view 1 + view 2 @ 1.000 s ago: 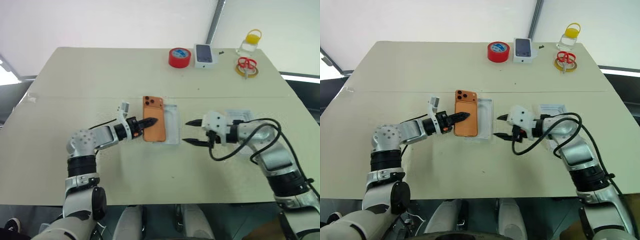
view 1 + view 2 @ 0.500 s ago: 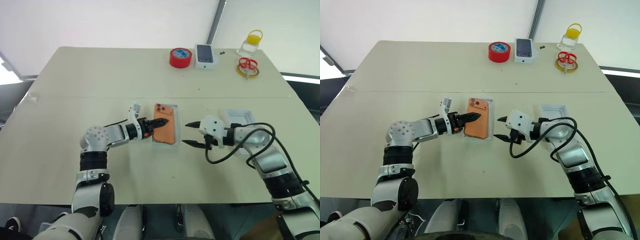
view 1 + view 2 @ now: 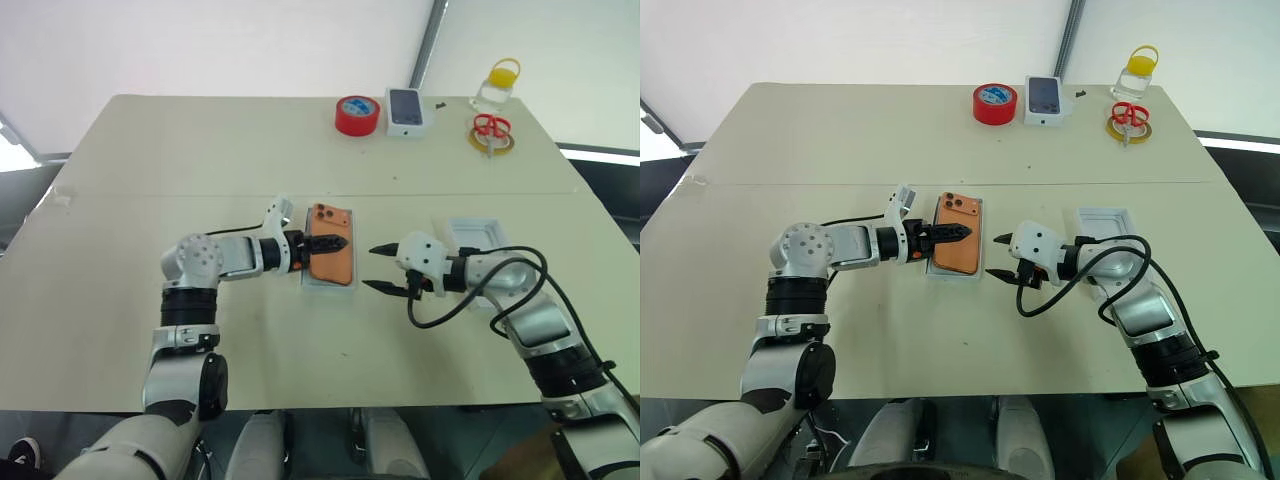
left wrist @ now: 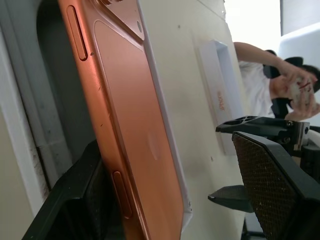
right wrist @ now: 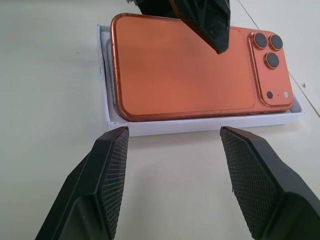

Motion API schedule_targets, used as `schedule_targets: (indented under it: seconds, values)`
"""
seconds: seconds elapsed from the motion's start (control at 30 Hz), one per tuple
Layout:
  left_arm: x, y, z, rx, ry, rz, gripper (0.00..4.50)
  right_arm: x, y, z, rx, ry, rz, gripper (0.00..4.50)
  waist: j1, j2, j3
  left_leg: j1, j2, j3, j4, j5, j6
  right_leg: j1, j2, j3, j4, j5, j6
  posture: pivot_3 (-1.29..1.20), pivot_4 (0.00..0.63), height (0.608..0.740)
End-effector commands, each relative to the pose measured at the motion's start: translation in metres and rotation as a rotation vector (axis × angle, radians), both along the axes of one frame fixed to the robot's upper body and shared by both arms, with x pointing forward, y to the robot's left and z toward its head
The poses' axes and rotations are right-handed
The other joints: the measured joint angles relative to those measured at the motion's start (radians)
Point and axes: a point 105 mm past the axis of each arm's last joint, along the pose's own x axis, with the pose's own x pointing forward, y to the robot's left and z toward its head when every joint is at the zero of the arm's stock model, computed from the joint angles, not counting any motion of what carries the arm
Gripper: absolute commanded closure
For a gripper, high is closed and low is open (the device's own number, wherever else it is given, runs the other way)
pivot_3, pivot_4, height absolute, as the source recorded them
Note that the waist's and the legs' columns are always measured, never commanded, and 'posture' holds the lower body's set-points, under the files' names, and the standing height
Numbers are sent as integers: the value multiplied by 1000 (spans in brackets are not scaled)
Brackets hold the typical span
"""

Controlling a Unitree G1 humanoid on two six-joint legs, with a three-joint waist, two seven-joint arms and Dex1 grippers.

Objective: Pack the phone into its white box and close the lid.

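Wide beige table (image 3: 200, 150), a seam running straight across it. Left arm reaches in from the near left, right arm from the near right, both pointing toward the table's middle. White box (image 3: 312, 284) sits in the middle of the table, between the two grippers. Phone (image 3: 332, 256) lies back up in the box, camera cluster at the far end; in the left wrist view it sits tilted, its edge nearest the left gripper raised off the box floor. Lid (image 3: 478, 240) rests open side up to the right of the box, well apart from it, partly behind the right forearm. Left gripper (image 3: 325, 245) is at the phone's left edge, jaws spread: one finger lies over the orange back, the other sits under the raised edge; whether they press the phone cannot be told. Right gripper (image 3: 376, 268) hangs just right of the box, jaws spread wide, holding nothing, its tips short of the box wall. Along the far edge of the table: red tape roll (image 3: 358, 114), a small white box with a dark phone picture (image 3: 406, 109), scissors with red handles lying on a yellow ring (image 3: 490, 133), and a small clear bottle with a yellow cap (image 3: 497, 84). A person (image 4: 280, 82) sits beyond the table in the left wrist view.
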Motion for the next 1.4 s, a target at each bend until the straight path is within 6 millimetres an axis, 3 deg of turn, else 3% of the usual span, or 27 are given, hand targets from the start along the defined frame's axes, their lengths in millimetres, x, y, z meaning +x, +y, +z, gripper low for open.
schedule_targets:
  seconds: [0.03,0.23,0.4,0.43,0.53,0.63,0.7,0.97,1.13,1.4]
  values:
    - [0,15,16,42,-57,16,863,2,4,11,18,-49,12,1449,-2,0,0,0,0,0,0,0,0,0,0,0,0,0,0,0,150,739]
    - [-5,36,27,101,-126,30,863,8,2,8,8,-61,-7,1449,-2,0,0,0,0,0,0,0,0,0,0,0,0,0,0,0,150,739]
    - [13,58,34,153,-313,159,863,21,-4,12,9,-83,-71,1449,1,0,0,0,0,0,0,1,-1,0,0,1,0,0,-1,0,150,739]
    - [20,69,30,256,-412,196,863,26,-7,14,6,-100,-88,1449,3,0,0,0,0,0,0,1,-2,-1,0,1,0,-1,-2,0,150,739]
    - [28,84,11,542,-706,154,2169,36,-12,14,-28,-136,-126,2779,4,1,0,0,0,1,-1,1,-3,-1,0,1,0,-2,-4,0,150,739]
    - [27,84,-12,664,-860,58,3703,42,-13,6,-85,-161,-137,4310,8,2,0,0,0,2,-1,1,-3,-1,-1,2,-1,-2,-5,0,150,739]
    - [23,80,-23,626,-858,17,4473,46,-15,2,-123,-185,-153,4500,9,2,0,-1,0,2,-1,1,-2,-2,-1,1,-1,-2,-6,0,150,739]
    - [21,55,-41,677,-951,-205,4473,51,-5,-7,-126,-189,-144,4500,9,2,0,-2,-1,2,0,0,0,-2,-3,0,0,-1,-5,0,150,739]
    - [11,6,-41,548,-929,-309,4473,45,0,-15,-147,-176,-105,4500,10,2,-1,-2,-2,2,1,-1,2,0,-3,0,0,1,-2,0,150,739]
    - [4,-52,-26,441,-986,-389,4473,28,-41,-16,-205,-123,-156,4500,21,2,-1,-1,-4,2,2,-1,3,2,-4,0,-1,0,-1,0,150,739]
